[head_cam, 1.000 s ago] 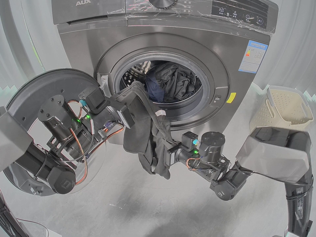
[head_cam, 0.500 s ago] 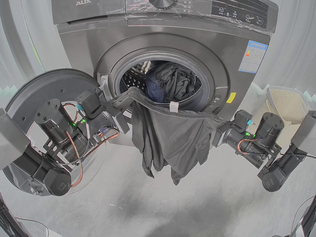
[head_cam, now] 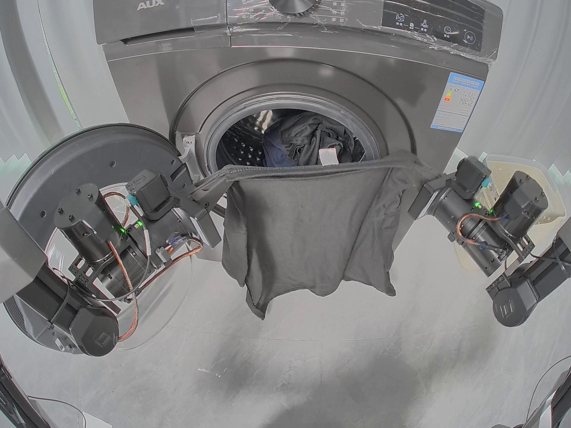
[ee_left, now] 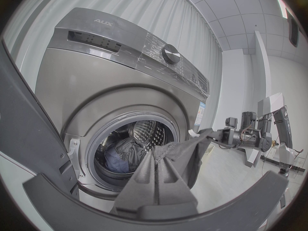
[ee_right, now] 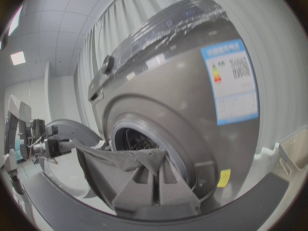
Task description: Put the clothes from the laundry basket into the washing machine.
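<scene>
My left gripper (head_cam: 221, 178) and right gripper (head_cam: 420, 181) each pinch a top corner, a sound hold, of the dark grey garment (head_cam: 309, 227), seemingly light and limp

The garment (head_cam: 309, 227) hangs before the opening of the washing machine (head_cam: 285, 72), between the left claw (head_cam: 221, 178) and the right claw (head_cam: 420, 176). The laundry basket (head_cam: 502, 164) stands to the machine's right.
</scene>
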You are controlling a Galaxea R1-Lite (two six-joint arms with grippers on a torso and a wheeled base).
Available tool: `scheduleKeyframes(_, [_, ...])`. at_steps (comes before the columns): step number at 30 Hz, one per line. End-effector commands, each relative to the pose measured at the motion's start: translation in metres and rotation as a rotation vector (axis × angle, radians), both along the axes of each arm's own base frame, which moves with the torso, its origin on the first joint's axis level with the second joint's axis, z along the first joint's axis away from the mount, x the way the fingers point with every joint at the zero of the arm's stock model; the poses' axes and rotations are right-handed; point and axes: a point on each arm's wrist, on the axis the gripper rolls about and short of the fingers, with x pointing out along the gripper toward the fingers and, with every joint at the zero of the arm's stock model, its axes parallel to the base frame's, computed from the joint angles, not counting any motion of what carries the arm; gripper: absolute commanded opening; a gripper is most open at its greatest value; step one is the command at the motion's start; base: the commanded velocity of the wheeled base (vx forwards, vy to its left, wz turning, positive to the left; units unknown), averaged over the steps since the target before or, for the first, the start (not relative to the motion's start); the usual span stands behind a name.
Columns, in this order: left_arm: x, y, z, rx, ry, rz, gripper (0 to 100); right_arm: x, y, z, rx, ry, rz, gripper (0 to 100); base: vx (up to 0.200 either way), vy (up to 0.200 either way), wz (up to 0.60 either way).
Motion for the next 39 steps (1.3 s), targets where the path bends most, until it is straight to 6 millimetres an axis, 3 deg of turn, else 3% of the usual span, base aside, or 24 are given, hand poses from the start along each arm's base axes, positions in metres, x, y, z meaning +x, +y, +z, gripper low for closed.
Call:
scheduleKeyframes(1, [-0.005,0.003,0.009,-0.012,-0.024,0.004,0,-0.007,-0.006,0.026,0.040,-0.083,-0.011,0,0.000,0.000,0.00])
scheduleKeyframes(17, [-0.016,0.000,0.032,-0.050,-0.094,-0.019,0,-0.020,-0.008,0.043,0.069,-0.129,-0.014,0,0.000,0.000,0.00])
scheduleKeyframes(26, [-0.015,-0.010,0.029,-0.045,-0.084,-0.049,0,-0.024,-0.008,0.031,0.050,-0.083,-0.009,0,0.000,0.000,0.00])
scheduleKeyframes(35, [-0.001,-0.017,0.015,-0.028,-0.059,-0.048,0,-0.032,-0.012,0.019,0.025,-0.036,-0.005,0,0.000,0.000,0.00])
scheduleKeyframes(39, [-0.003,-0.022,0.010,-0.021,-0.040,-0.062,0,-0.041,0.007,0.000,0.003,0.041,0.067,0,0.000,0.000,0.00])
